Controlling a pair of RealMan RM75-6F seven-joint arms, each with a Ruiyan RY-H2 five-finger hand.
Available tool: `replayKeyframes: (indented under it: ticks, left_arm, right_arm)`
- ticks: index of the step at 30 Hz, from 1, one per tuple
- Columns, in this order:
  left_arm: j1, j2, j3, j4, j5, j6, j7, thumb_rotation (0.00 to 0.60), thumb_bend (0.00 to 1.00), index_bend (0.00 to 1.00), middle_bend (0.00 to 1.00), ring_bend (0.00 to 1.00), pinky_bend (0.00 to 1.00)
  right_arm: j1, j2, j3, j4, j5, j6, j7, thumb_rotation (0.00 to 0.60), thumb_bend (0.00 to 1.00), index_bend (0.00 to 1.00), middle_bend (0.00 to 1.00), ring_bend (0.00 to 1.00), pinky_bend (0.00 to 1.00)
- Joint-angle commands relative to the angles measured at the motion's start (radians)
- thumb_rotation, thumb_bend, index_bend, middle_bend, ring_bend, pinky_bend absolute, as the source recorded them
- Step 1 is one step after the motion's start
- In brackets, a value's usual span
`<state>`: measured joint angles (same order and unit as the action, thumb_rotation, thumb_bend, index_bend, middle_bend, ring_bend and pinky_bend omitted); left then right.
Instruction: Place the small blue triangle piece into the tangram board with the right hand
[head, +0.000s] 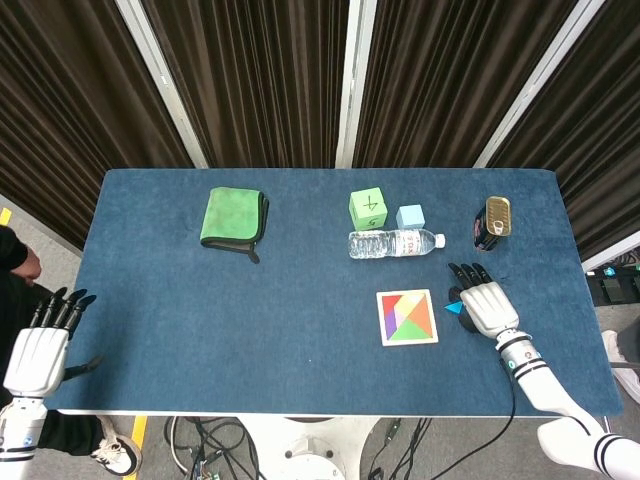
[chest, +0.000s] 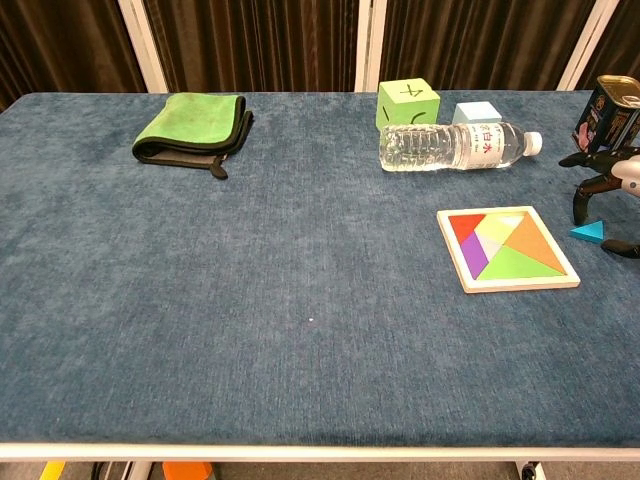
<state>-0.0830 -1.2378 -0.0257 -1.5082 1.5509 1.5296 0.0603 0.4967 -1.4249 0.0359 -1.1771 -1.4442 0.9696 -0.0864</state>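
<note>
The small blue triangle piece (chest: 589, 232) lies flat on the blue cloth, just right of the tangram board (chest: 455, 262), a wooden frame filled with coloured pieces. In the head view only a sliver of the triangle (head: 453, 307) shows beside the board (head: 380, 320). My right hand (head: 487, 305) hovers over the triangle, its dark fingers (chest: 580, 205) curled down at the triangle's far side and the thumb low at its right. The piece still rests on the table, not gripped. My left hand (head: 40, 350) is off the table's front-left corner, fingers spread and empty.
A water bottle (head: 395, 243) lies on its side behind the board. A green cube (head: 368, 208) and a light blue cube (head: 410, 216) stand behind it. A can (head: 493, 221) stands just beyond my right hand. A folded green cloth (head: 234, 216) lies far left.
</note>
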Motion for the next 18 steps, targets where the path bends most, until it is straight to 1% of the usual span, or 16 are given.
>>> replayKeyframes:
  ticks: [1, 4, 18]
  left_arm:
    - [0.0, 0.001, 0.0, -0.002, 0.001, 0.001, 0.001, 0.6, 0.0, 0.17, 0.12, 0.01, 0.11]
    - [0.001, 0.003, 0.001, -0.004, 0.002, 0.002, 0.001, 0.6, 0.0, 0.17, 0.12, 0.01, 0.11]
    - [-0.001, 0.001, 0.001, 0.0, -0.003, -0.004, -0.001, 0.6, 0.0, 0.17, 0.12, 0.01, 0.11]
  right_arm:
    - [0.002, 0.0, -0.001, 0.0, 0.001, -0.001, -0.001, 0.6, 0.27, 0.41, 0.0, 0.0, 0.0]
    - [0.002, 0.0, -0.001, -0.002, 0.002, 0.001, -0.002, 0.6, 0.27, 0.42, 0.0, 0.0, 0.0]
    - [0.004, 0.001, -0.005, -0.003, 0.004, 0.006, -0.004, 0.6, 0.27, 0.5, 0.0, 0.0, 0.0]
